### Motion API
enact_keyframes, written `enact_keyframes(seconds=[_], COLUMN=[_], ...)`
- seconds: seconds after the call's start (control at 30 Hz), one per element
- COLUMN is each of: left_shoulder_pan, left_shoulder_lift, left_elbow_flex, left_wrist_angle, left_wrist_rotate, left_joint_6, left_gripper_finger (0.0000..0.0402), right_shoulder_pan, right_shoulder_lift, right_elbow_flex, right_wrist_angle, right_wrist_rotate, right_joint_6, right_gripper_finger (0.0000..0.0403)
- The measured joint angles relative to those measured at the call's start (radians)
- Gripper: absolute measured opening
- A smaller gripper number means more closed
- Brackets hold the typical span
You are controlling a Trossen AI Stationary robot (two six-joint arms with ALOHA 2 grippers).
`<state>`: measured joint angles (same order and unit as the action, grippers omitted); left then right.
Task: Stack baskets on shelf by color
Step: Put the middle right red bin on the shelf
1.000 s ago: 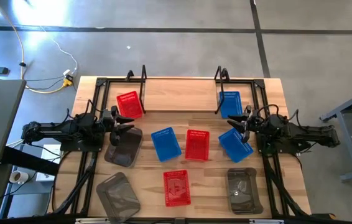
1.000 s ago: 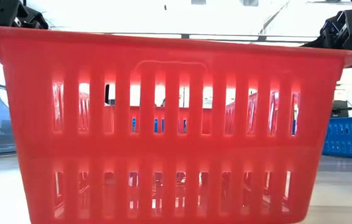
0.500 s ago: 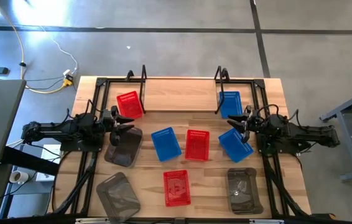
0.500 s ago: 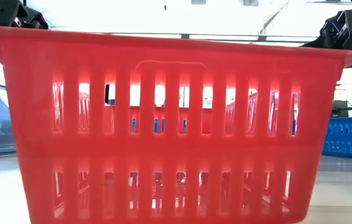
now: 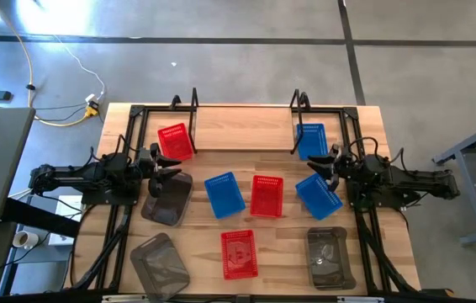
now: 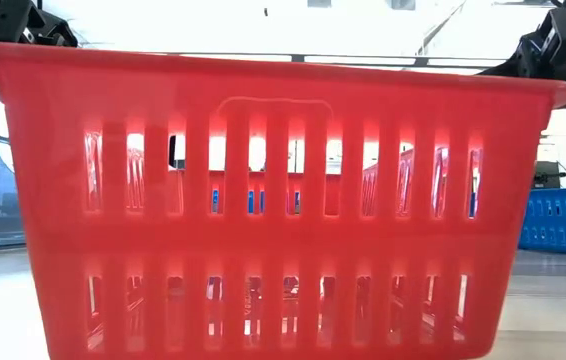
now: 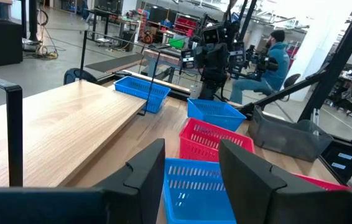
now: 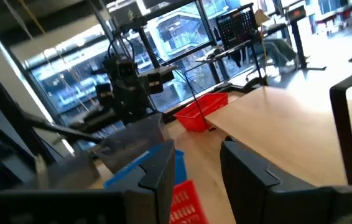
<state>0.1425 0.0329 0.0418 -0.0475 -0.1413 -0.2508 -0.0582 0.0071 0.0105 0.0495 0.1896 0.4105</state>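
Two grippers hang idle well above the table, each with its fingers apart and nothing between them, so you start this pick clean. Your right gripper [image 5: 320,165] sits at the table's right side, above the far edge of a tilted blue basket [image 5: 319,195], with a second blue basket [image 5: 310,140] beside the right end of the shelf [image 5: 246,108]. That tilted one looks like your easiest first grab: lower onto one long rim, close one finger inside and one outside the slotted wall, and lift level so it nests squarely into the blue one beside the shelf. Your left gripper [image 5: 161,167] hovers between a red basket [image 5: 174,141] beside the shelf's left end and a grey basket [image 5: 168,198] beside it; leave it parked until the right arm is clear. Farther out, a third blue basket [image 5: 224,194] and a red basket [image 5: 266,195] lie side by side at centre, another red one [image 5: 239,253] stands close against the low camera, and two more grey baskets [image 5: 159,263] [image 5: 330,257] wait along the near edge. Judge rim alignment before releasing, since a skewed basket would likely jam instead of nesting.
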Motion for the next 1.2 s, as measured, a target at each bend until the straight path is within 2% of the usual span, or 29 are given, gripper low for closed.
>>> enact_keyframes(seconds=[0.23, 0.43, 0.5, 0.8, 0.97, 1.2], left_shoulder_pan=[0.000, 0.000, 0.000, 0.000, 0.000, 0.000], left_shoulder_lift=[0.000, 0.000, 0.000, 0.000, 0.000, 0.000], left_elbow_flex=[0.000, 0.000, 0.000, 0.000, 0.000, 0.000], left_wrist_angle=[0.000, 0.000, 0.000, 0.000, 0.000, 0.000], left_wrist_rotate=[0.000, 0.000, 0.000, 0.000, 0.000, 0.000], left_joint_6=[0.000, 0.006, 0.023, 0.019, -0.005, -0.120], left_gripper_finger=[0.0142, 0.0142, 0.0142, 0.0142, 0.0142, 0.0142], right_shoulder_pan=[0.000, 0.000, 0.000, 0.000, 0.000, 0.000], right_shoulder_lift=[0.000, 0.000, 0.000, 0.000, 0.029, 0.225], right_elbow_flex=[0.000, 0.000, 0.000, 0.002, 0.080, 0.307], right_wrist_angle=[0.038, 0.146, 0.181, 0.390, 0.349, 0.130], right_wrist_rotate=[0.018, 0.219, 0.255, 0.275, 0.299, 0.285], right_joint_6=[0.058, 0.147, 0.134, 0.083, 0.067, 0.029], right_gripper_finger=[0.0114, 0.0114, 0.0114, 0.0114, 0.0114, 0.0114])
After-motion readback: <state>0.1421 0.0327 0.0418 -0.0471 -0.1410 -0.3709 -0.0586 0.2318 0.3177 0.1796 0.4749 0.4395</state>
